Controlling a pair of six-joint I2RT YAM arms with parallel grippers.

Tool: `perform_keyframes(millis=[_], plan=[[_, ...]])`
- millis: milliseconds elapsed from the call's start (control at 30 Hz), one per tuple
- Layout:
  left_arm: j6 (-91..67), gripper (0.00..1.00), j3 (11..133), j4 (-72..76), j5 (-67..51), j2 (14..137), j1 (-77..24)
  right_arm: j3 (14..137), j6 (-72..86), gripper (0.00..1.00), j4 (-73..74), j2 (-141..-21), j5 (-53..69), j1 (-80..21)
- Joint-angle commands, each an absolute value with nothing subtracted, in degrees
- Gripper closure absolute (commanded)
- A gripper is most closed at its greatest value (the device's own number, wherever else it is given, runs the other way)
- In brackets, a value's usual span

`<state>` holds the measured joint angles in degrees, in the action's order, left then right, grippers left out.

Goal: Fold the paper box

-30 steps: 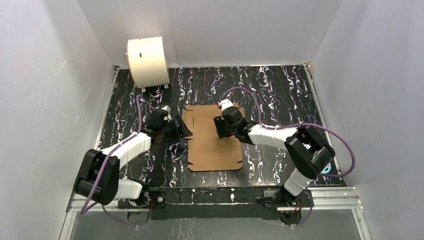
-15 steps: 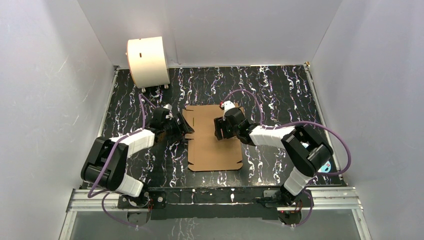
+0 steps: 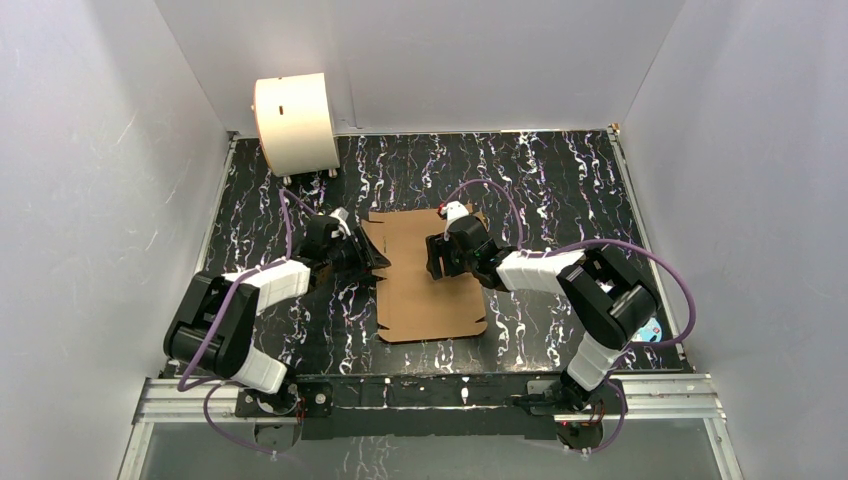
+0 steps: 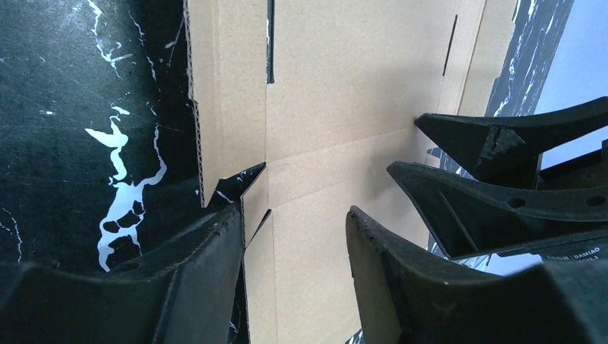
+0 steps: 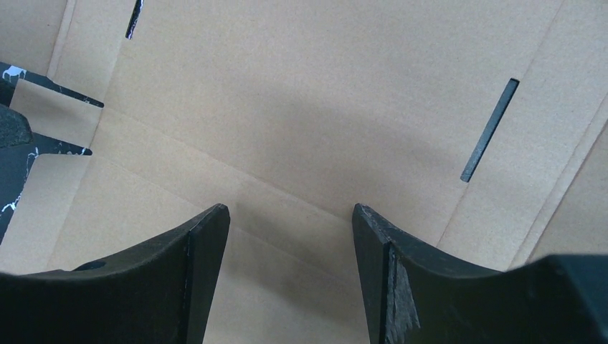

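The paper box (image 3: 432, 290) lies flat on the table (image 3: 560, 200), the right tool (image 3: 437, 262) spread wide on its middle, seemingly pinning it, while the left tool (image 4: 294, 208), jaws apart, straddles its left edge for lifting.

1. You are looking at a robot test cell in a lab: plain pale panels (image 3: 80, 200) wall in 3 sides.
2. You see 2 arms, left arm (image 3: 255, 290) and right arm (image 3: 540, 270), bolted to an aluminium rail (image 3: 450, 403), with purple cables (image 3: 693, 305) looping in the open.
3. Your work surface is a black marbled table (image 3: 560, 170) carrying a flat paper box (image 3: 430, 290) and a cream drum (image 3: 295, 120).
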<state>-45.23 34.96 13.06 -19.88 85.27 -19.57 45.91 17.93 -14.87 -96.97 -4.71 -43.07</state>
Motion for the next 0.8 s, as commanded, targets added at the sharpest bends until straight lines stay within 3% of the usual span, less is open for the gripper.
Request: perform_keyframes(millis=[0,267,533,767], plan=[[-44.8,0.51,35.2,12.5,-20.7,82.4,-20.1,45.6,18.7,0.27,-15.4,-98.6,-4.6,-42.7],[-42.2,0.62,39.2,7.5,-16.3,83.6,-23.5,45.6,18.9,0.27,-15.2,-99.0,-5.0,-42.7],[-36.2,0.71,47.7,-5.0,-1.0,86.8,-31.0,45.9,19.3,0.26,-15.0,-99.1,-5.0,-42.7],[-34.9,0.8,50.3,-7.7,4.2,89.8,-33.1,45.9,19.7,0.26,-14.9,-99.0,-5.1,-42.7]])
